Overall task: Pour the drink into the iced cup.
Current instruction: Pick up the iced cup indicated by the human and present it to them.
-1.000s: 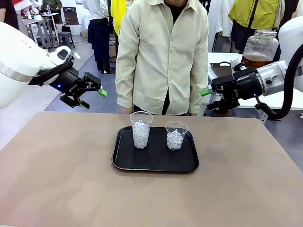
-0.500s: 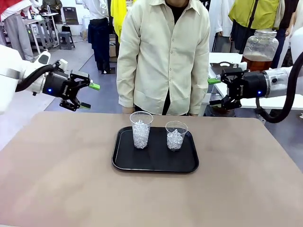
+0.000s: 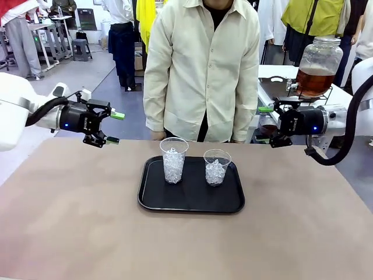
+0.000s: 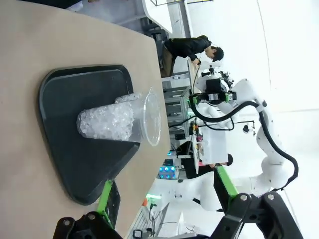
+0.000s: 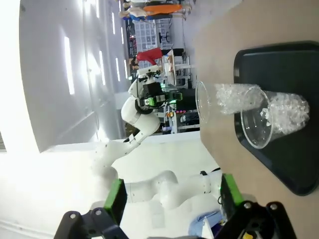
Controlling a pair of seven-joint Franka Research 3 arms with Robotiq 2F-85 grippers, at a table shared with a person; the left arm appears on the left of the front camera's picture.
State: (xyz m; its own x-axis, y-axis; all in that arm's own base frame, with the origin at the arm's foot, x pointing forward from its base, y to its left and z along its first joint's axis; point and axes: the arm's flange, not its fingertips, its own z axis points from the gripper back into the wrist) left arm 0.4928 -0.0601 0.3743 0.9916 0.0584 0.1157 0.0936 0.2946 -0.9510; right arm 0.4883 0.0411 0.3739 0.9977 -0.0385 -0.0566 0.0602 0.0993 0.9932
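Person at twelve o'clock behind my tray of iced cups; drink at one o'clock beyond my right pincer; it and left pincer both released.

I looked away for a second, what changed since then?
Both arms sank; the right pincer drew back toward its own side, the left pincer dipped slightly. Both stayed open, holding nothing. The tray, taller iced cup, shorter iced cup and person stayed put.
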